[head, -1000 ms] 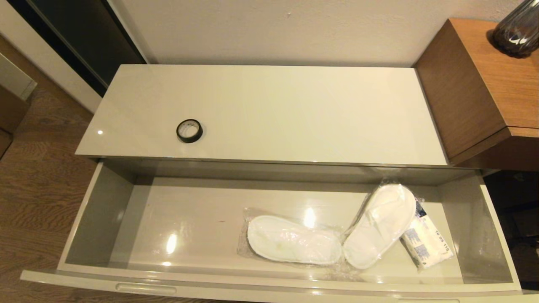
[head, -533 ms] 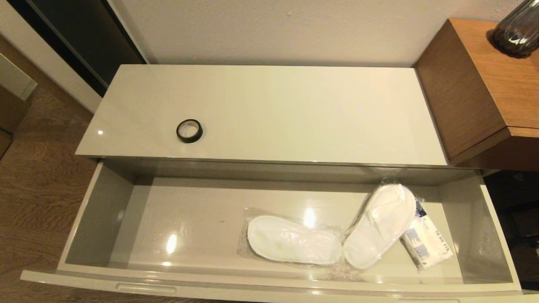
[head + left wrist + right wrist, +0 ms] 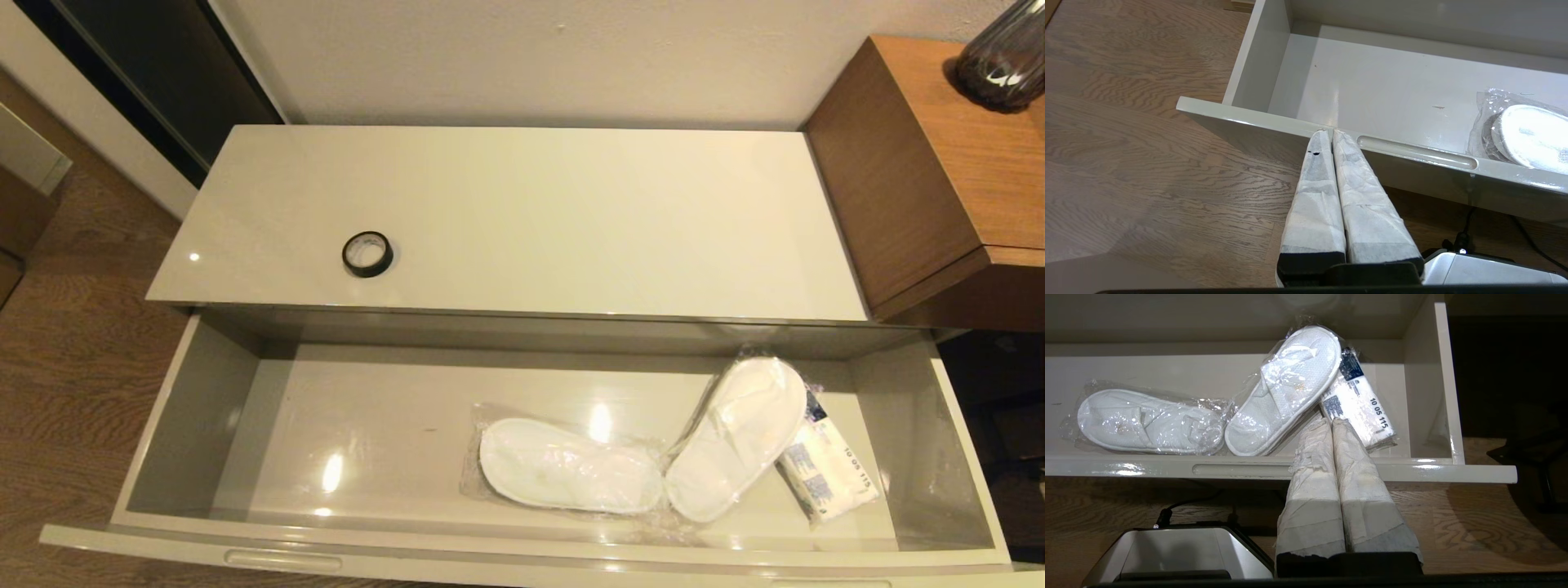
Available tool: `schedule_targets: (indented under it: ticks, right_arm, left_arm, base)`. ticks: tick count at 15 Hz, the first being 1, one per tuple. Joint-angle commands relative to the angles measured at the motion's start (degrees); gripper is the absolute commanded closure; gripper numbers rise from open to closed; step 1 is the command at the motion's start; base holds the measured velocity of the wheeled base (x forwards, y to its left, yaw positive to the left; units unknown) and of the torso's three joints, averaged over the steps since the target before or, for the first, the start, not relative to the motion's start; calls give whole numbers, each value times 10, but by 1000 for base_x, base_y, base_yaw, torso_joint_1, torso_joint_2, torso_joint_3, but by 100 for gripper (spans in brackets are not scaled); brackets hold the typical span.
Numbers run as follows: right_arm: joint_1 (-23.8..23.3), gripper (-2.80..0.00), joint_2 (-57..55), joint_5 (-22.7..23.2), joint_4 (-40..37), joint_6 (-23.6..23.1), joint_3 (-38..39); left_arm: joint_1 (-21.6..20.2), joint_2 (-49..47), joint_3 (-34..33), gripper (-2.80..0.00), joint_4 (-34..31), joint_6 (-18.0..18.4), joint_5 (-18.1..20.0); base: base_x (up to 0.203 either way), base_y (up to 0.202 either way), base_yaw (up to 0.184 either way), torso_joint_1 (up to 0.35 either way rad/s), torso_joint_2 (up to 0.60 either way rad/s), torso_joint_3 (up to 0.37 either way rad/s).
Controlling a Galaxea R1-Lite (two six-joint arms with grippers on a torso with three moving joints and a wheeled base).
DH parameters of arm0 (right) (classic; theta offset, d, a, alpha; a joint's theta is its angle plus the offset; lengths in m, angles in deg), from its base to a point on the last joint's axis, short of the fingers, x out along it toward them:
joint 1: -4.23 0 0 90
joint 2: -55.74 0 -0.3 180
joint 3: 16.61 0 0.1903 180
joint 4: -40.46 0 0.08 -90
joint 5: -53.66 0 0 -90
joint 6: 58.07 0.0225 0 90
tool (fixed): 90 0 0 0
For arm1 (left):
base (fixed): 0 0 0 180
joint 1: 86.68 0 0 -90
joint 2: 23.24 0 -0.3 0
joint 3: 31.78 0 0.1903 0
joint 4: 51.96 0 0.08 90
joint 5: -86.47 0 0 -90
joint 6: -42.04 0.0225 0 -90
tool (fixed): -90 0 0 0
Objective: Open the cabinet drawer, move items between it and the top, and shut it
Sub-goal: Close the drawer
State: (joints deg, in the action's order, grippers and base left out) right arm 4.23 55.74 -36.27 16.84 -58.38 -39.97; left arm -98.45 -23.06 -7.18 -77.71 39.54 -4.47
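Both grippers are pinched fully shut with nothing in them, parked low in front of the pulled-out cabinet drawer (image 3: pixel 522 555). Left gripper (image 3: pixel 1329 131) points at the drawer's front lip, right beside a handle slot (image 3: pixel 1417 152). Right gripper (image 3: pixel 1327 421) hangs over the front edge, and just past its tips lie the bagged slippers (image 3: pixel 1216 408) and a white packet (image 3: pixel 1359 404). Way beyond both, the black tape roll (image 3: pixel 367 254) sits on the top (image 3: pixel 571 212).

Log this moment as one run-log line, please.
drawer: open | slippers: in drawer | tape roll: on top | left hand: shut, empty | right hand: shut, empty
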Motion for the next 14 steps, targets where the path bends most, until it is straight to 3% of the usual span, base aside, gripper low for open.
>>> schedule_targets:
  ticks: [1, 10, 12, 14]
  right_arm:
    - [0, 0, -1, 0, 0, 0, 1]
    - [0, 0, -1, 0, 0, 0, 1]
    - [1, 0, -1, 0, 0, 0, 1]
    - [0, 0, -1, 0, 0, 0, 1]
  left_arm:
    - [0, 21, 0, 0, -1, 0, 0]
    - [0, 21, 12, 0, -2, 15, -4]
    - [0, 21, 89, 0, -40, 20, -11]
    - [0, 21, 185, 0, -136, 28, -10]
  base:
    - [0, 0, 0, 0, 0, 0]
    - [0, 0, 0, 0, 0, 0]
    - [0, 0, 0, 0, 0, 0]
    - [0, 0, 0, 0, 0, 0]
